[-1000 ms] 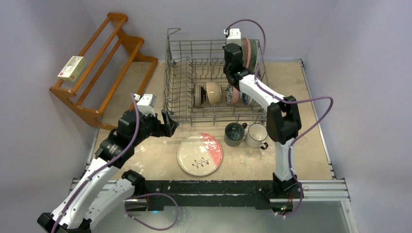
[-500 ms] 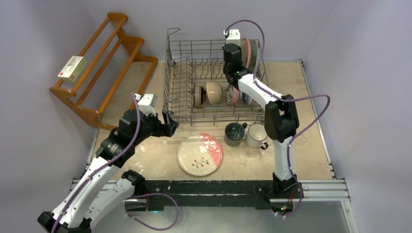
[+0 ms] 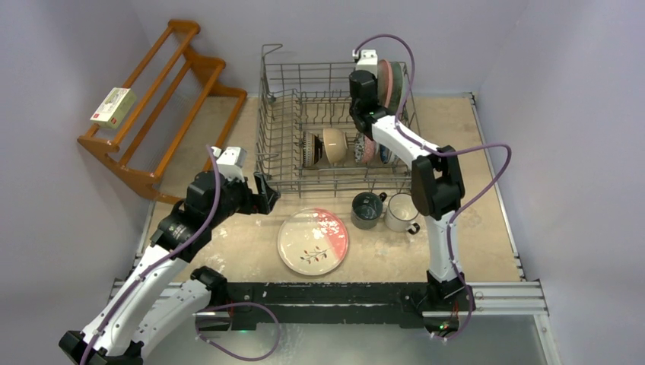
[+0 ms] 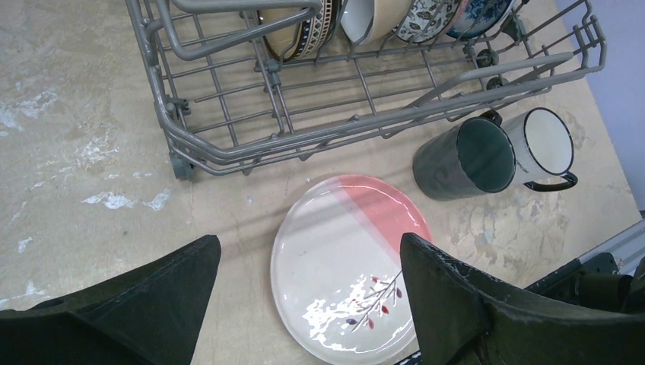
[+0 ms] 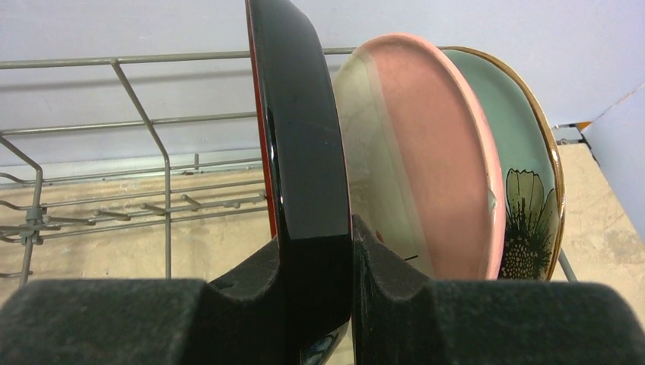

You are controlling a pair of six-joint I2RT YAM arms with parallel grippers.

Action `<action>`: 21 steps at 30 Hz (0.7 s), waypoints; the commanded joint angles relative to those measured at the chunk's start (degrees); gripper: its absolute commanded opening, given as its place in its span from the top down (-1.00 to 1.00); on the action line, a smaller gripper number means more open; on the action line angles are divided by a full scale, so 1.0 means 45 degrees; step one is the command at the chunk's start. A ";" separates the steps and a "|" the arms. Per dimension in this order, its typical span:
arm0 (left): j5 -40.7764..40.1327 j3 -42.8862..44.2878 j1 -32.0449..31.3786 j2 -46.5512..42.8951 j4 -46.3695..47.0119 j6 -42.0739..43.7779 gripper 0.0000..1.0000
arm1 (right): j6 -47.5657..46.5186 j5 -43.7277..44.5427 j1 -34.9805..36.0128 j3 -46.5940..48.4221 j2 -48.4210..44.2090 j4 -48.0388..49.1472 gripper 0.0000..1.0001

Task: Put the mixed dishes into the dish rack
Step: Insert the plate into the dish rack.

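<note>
The right fingers pinch the dark plate upright at the back of the dish rack, beside a pink plate and a green plate, while the left fingers gape above the pink-and-white plate lying on the surface.

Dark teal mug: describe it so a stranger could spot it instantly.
Find the grey wire dish rack. Just in front of its near right side, two mugs stand together. The dark teal mug is on the left, the white mug on the right.
</note>
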 commanded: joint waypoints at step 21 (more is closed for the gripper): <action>-0.0055 -0.0115 0.0027 -0.0053 0.0518 0.0272 -0.72 | 0.3117 -0.2105 -0.0108 0.0751 0.0498 -0.0753 1.00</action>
